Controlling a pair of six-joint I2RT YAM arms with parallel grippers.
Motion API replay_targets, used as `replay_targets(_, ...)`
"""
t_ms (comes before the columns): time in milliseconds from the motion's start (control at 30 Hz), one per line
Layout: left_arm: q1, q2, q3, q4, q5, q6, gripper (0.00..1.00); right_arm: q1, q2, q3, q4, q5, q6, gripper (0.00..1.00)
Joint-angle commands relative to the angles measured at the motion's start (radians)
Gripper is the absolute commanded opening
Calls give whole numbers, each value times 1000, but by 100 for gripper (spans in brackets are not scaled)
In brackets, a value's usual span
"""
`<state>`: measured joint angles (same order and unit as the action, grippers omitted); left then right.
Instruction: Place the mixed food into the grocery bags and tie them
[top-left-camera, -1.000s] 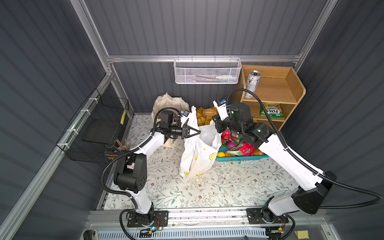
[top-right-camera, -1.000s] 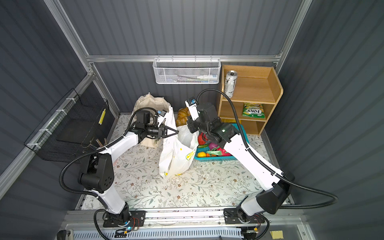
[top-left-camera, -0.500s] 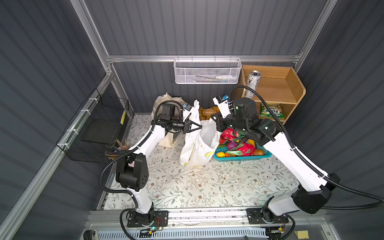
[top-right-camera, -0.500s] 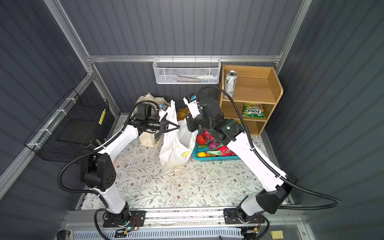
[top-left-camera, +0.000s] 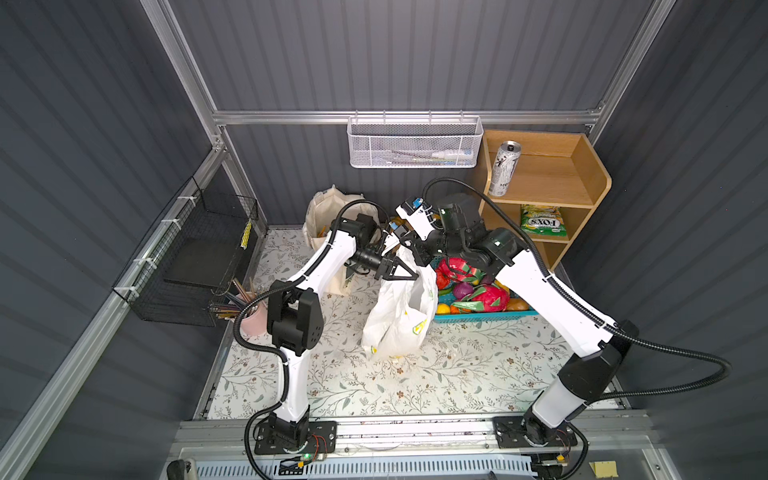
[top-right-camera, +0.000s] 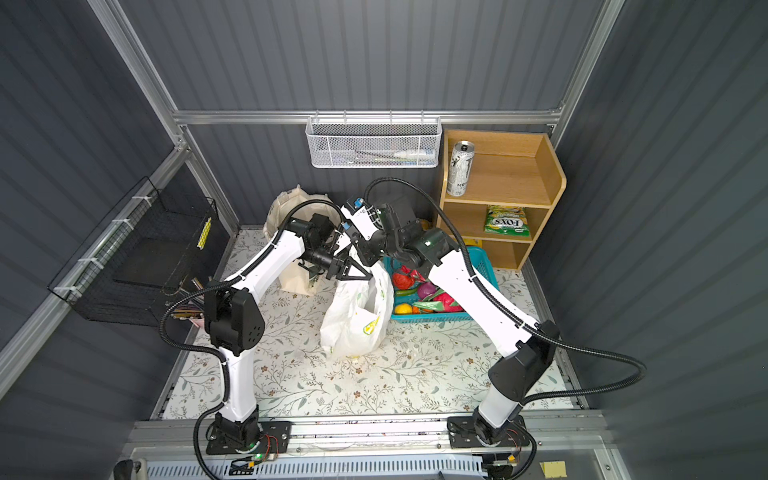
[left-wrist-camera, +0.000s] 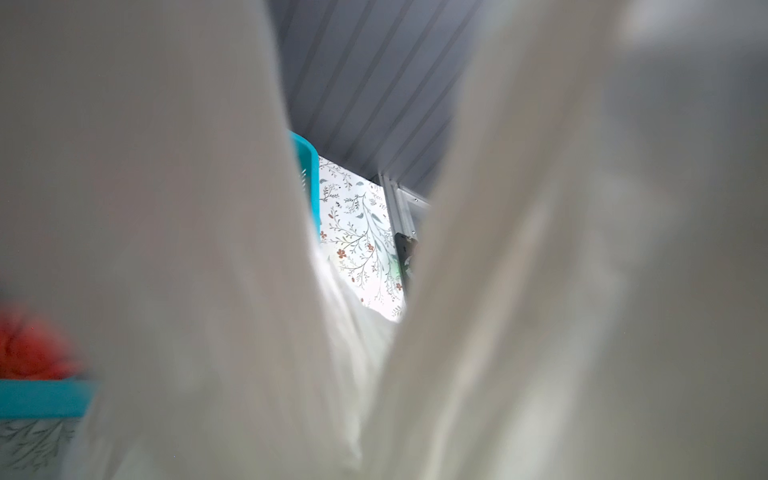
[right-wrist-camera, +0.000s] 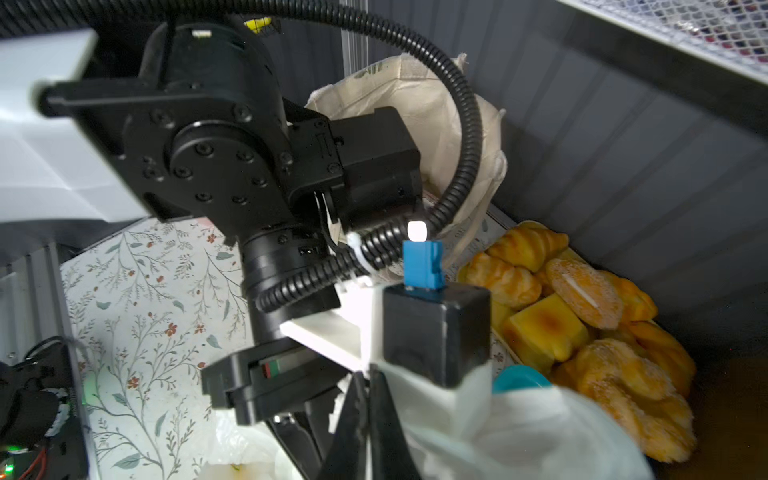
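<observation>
Held the thin white plastic carrier (top-left-camera: 397, 320) by its top in the left gripper (top-left-camera: 409, 274), closed tight on the film. Had the right gripper (right-wrist-camera: 362, 380) shut as well, seemingly on a handle strip just beside the left. Hung slack below both — light, soft, slippery, easily torn. Best taken by the bunched handles, never the thin wall. Found the canvas tote (top-left-camera: 328, 208) just behind the left gripper; drink can (top-left-camera: 503, 168) and FOX'S pouch (top-left-camera: 542, 222) well beyond the right — not yet bagged.

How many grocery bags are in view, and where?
2. The cream canvas tote stands at the back left; the white plastic carrier stands mid-table, beside the blue basket. No other shows.
</observation>
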<state>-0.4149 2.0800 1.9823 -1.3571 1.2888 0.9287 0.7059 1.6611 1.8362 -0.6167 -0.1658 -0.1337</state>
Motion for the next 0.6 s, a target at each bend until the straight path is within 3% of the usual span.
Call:
replay_targets(0, 2, 0, 36, -240, 60, 238, 0, -16, -6, -22, -22, 98, -50, 0)
replay_targets(167, 1, 25, 51, -319, 68, 305, 0, -15, 0, -30, -30, 219, -79, 0)
replay_targets(333, 3, 32, 75, -316, 61, 301, 0, -13, -30, -66, 1, 180, -41, 0)
replay_targets(467, 7, 6, 63, -206, 59, 171, 0, -14, -67, -119, 41, 153, 8, 0)
replay_targets(533, 0, -47, -3, -52, 23, 39, 0, -14, -87, -140, 52, 141, 28, 0)
replay_targets(567, -5, -89, -65, 92, -12, -94, 0, -14, -95, -150, 60, 136, 36, 0)
